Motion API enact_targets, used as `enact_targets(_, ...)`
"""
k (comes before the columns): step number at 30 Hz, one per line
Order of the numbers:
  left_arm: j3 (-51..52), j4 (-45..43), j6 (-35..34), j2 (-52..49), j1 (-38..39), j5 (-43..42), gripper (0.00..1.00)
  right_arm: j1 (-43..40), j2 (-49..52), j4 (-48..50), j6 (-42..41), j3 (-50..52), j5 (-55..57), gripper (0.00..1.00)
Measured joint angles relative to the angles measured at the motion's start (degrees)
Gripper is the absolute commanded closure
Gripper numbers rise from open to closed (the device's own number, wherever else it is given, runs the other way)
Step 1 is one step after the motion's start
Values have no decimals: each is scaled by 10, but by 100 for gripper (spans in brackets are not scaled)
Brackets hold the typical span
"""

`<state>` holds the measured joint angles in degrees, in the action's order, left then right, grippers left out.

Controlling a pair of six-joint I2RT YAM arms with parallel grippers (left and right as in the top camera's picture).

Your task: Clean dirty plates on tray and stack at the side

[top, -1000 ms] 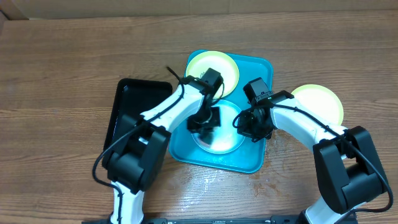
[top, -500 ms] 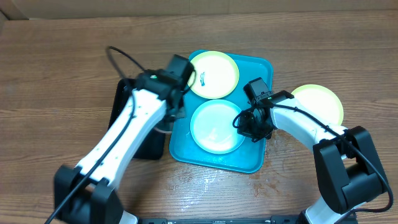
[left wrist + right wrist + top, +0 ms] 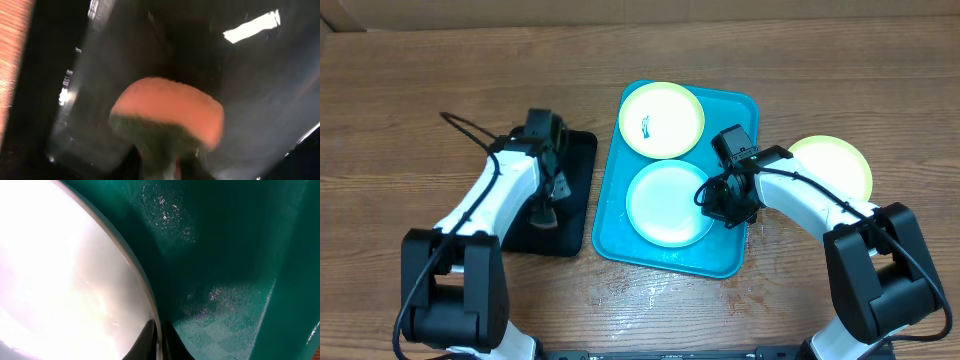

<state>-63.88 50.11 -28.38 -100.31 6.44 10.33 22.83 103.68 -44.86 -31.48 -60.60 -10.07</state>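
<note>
A: Turquoise tray [image 3: 715, 258], near half: right claw [image 3: 159, 342] pinches white plate [image 3: 665, 205] by a thin bit of rim; may slip when lifted.

B: Left claw [image 3: 546, 208] over sponge [image 3: 170, 107] in black tray [image 3: 575, 200], width unclear. Far plate [image 3: 661, 120] smudged, unwiped.

White arm links [image 3: 505, 195]; bulky black joints [image 3: 460, 290]; thin black looping cables [image 3: 470, 130]

Turquoise tray [image 3: 665, 258] holds a smudged yellow-green plate [image 3: 665, 120] and a white plate [image 3: 665, 205]; third plate [image 3: 840, 160] lies outside.
</note>
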Motion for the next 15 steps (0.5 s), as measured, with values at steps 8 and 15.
enact_targets(8,-62,98,18,0,-24,-60,37,1,0,-18,20,-7,9,96)
enact_targets(15,-203,207,20,34,-44,-94,33,16,-33,-106,67,-82,68,96)
